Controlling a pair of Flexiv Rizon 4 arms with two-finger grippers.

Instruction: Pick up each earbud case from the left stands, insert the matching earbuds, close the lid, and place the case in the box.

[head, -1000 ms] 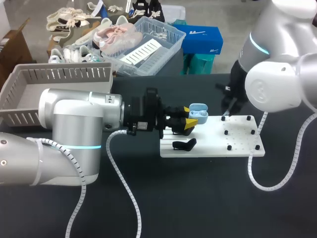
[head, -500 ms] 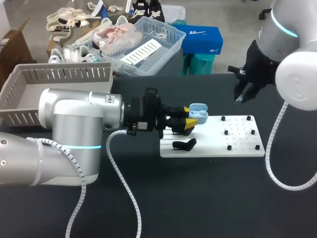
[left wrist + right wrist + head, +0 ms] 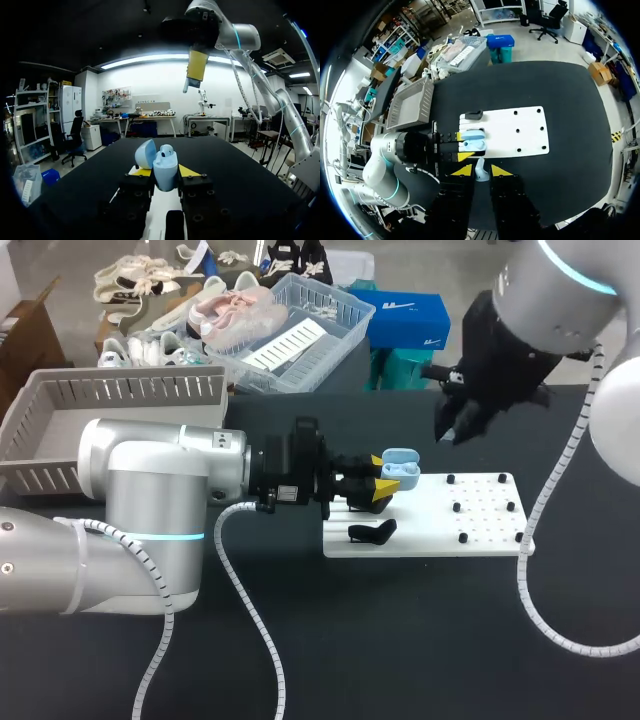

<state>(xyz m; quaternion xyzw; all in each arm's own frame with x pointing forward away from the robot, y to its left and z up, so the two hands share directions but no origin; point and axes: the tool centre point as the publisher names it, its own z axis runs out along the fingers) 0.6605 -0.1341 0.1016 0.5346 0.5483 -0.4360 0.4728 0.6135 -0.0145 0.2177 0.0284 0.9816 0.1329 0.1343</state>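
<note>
Earbud case [image 3: 165, 174] is clamped upright by the left gripper [image 3: 384, 477], lid flipped open. An earbud [image 3: 480, 174] pinched in the right gripper [image 3: 481, 170] is shown by the right wrist view and partly visible in the head view.

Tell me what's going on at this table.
The left gripper holds an open light blue earbud case over the left end of the white board. The right gripper hangs high above the table, pinching a small blue earbud. The lid is up, and the case is not yet in the gray box.
</note>
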